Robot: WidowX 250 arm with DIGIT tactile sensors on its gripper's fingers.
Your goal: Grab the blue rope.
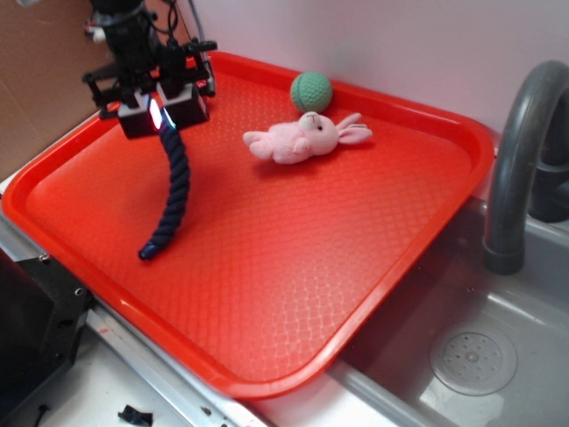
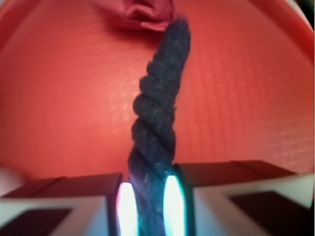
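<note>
- Exterior view: the gripper (image 1: 165,114) is seen in the upper left of the frame, over the far left part of the red tray (image 1: 293,294).
- The upper end of the blue rope (image 1: 169,197) is pinched between the two fingers; the rope is hung down from them in a slight curve, and its lower end is seen at the tray floor, left of centre; whether it touches cannot be told.
- A pink plush bunny (image 1: 305,138) is laid on the tray in the upper middle, with a green ball (image 1: 311,91) just behind it, near the tray's far rim.
- A grey faucet (image 1: 520,151) and a sink (image 1: 498,356) are placed at the right edge.
- Wrist view: the gripper (image 2: 147,206) is seen at the bottom centre, its glowing pads (image 2: 126,206) pressed against both sides of the blue rope (image 2: 157,113).
- The rope is run up the middle of the frame; its far end is seen beside a red cloth wad (image 2: 145,12) at the top edge.
- The rest of the frame is filled by the tray (image 2: 64,108).
</note>
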